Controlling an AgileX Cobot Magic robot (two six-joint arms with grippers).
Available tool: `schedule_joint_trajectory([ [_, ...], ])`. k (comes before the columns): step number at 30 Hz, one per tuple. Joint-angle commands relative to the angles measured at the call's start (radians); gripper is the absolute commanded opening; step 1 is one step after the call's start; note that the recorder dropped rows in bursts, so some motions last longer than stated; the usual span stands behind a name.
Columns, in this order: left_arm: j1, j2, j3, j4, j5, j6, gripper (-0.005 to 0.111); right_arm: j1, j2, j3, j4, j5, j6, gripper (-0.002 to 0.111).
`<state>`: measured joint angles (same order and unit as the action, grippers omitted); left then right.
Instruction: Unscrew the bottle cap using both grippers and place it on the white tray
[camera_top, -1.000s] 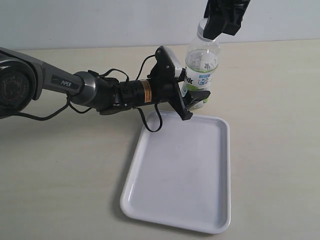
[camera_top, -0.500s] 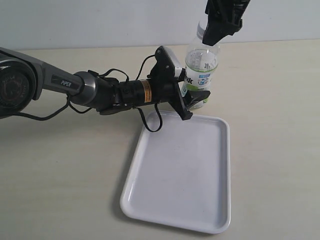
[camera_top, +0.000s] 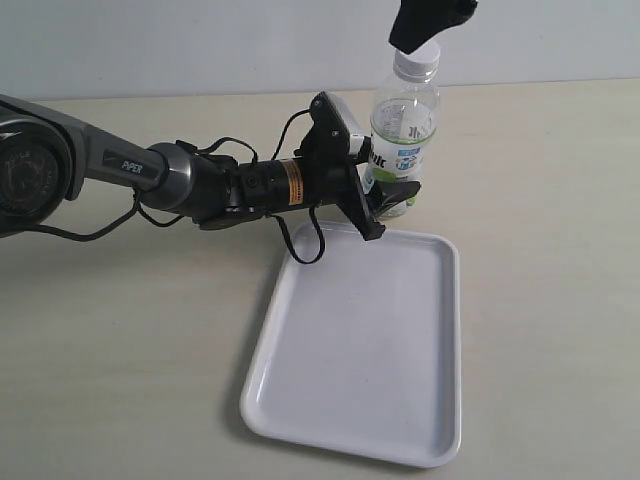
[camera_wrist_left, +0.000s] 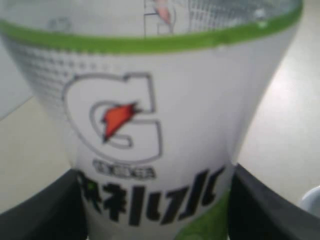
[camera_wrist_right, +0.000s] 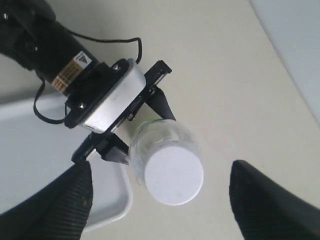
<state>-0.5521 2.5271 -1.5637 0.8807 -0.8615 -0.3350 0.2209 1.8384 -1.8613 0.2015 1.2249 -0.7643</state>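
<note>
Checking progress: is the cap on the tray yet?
No, the cap sits on the bottle, not on the tray.

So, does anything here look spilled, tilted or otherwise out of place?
Nothing stands out. The bottle stands upright by the white tray's far edge, gripped low by the left hand. The bottle cap sits straight on its neck, and the right hand hangs open just above it without touching. No spill shows.

The right claw (camera_top: 418, 30) lifts clear of the bottle cap (camera_top: 418, 62) and spreads wide. The cap, earlier covered by the claw, now shows bare atop the bottle (camera_top: 404, 130).
</note>
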Motion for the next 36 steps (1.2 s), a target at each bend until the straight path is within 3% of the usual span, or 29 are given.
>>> schedule_joint_trajectory([
  [1,-0.006,-0.003,-0.001,0.006,0.015,-0.008,0.000,0.001,-0.010,-0.004,0.001,-0.004,0.383,0.073],
  [4,-0.006,-0.003,-0.001,0.006,0.015,-0.008,0.000,0.001,-0.010,-0.004,-0.032,-0.004,0.673,0.073],
  [13,-0.006,-0.003,-0.001,0.006,0.015,-0.008,0.000,0.001,0.008,-0.004,-0.095,-0.019,0.869,0.073],
  [36,-0.006,-0.003,-0.001,0.004,0.015,-0.005,0.000,0.006,0.083,-0.004,-0.104,-0.051,0.908,0.071],
])
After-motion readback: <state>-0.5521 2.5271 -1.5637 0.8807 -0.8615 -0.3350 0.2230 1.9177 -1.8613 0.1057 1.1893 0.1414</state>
